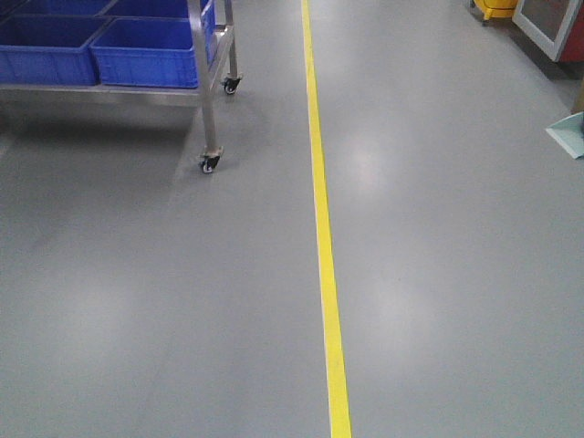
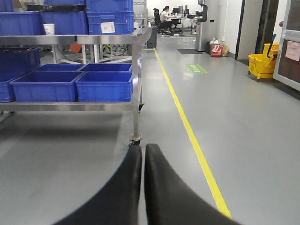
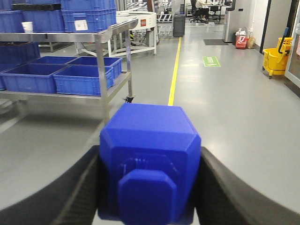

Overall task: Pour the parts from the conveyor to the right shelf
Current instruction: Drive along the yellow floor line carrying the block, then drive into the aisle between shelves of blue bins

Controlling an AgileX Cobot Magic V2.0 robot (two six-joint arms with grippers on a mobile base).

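A bright blue part (image 3: pixel 150 140), a blocky body with a short stud facing the camera, sits between the black fingers (image 3: pixel 79 187) of my right gripper (image 3: pixel 149 157), which is shut on it above the grey floor. My left gripper (image 2: pixel 143 149) is shut with nothing in it, its two black fingers pressed together. A stainless steel shelf (image 2: pixel 136 70) on casters holds large blue bins (image 2: pixel 104 86) ahead and to the left; the shelf (image 1: pixel 208 91) and the bins (image 1: pixel 146 55) also show in the front view. The conveyor is out of view. Neither gripper shows in the front view.
A yellow floor line (image 1: pixel 324 246) runs ahead, right of the shelf's caster (image 1: pixel 210 164). A yellow mop bucket (image 2: pixel 262 65) stands at the far right wall. A green floor mark (image 2: pixel 196 68) lies further on. A pale teal object (image 1: pixel 568 132) juts in at the right edge.
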